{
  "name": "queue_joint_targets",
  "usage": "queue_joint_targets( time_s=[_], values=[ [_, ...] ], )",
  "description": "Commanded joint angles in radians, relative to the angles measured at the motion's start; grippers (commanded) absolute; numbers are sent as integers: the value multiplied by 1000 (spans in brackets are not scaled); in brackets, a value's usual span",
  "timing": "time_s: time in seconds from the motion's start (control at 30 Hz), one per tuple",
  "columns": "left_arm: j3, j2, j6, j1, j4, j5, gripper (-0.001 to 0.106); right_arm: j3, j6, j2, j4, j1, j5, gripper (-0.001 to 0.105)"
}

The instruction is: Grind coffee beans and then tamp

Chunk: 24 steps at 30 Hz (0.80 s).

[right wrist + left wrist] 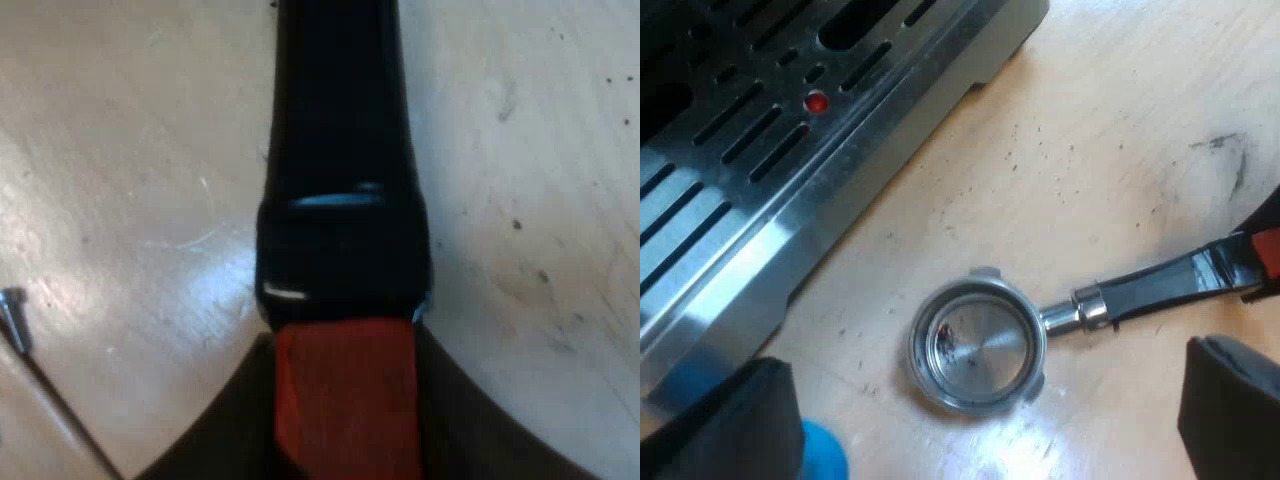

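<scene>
The portafilter (978, 345) lies flat on the wooden table (1120, 120), just beside the slotted drip tray (750, 140) of the espresso machine. Its basket opens upward and is almost bare, with only a few dark specks on the metal floor, so I judge grinding not yet done. More specks of grounds are scattered on the table around it.

Its long axis runs from the basket out along the dark handle (1150, 285) to the red end (1268, 252).

The left gripper (985, 415) hangs over the basket end, its 2 fingers (735, 425) spread wide apart and touching nothing. A blue tamper (825, 455) sits near 1 of them.

The right gripper (348, 440) is at the opposite end. In its own view the red end sits between the 2 dark fingers (215, 445), which meet it on both sides with no gap, so I read them as clamped on the handle.

The right arm is therefore the one placed to lift, and the pull would go along the handle's line. A thin metal pin (14, 318) lies on the table near that gripper.
</scene>
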Motion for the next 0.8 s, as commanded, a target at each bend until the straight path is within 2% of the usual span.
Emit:
queue_joint_targets(
  time_s=[0.03,0.1,0.17,0.23,0.3,0.33,0.4,0.5,0.67,0.8],
  values=[
    [-7,13,7,-5,10,-19,78,-7,9,12,-4,-5,7,0],
    [-7,24,7,-5,10,-19,78,-7,34,12,15,-5,13,1],
    [-7,29,7,-5,10,-19,78,-9,54,12,42,-5,15,8],
    [-7,29,7,-5,10,-22,78,-9,68,12,75,-5,15,23],
    [-7,29,7,-5,10,-23,78,-11,72,12,121,-5,13,43],
    [-7,29,7,-5,10,-23,78,-12,72,12,133,-5,13,43],
    [-7,29,10,-5,10,-23,78,-31,72,0,238,-5,6,62],
    [-7,29,32,-5,10,-23,78,-62,72,-29,349,-5,6,69],
    [-7,29,52,-5,10,-23,78,-104,66,-91,437,-5,6,70],
    [-7,29,52,-5,20,-29,78,-147,36,-165,459,-5,6,70]
  ],
)
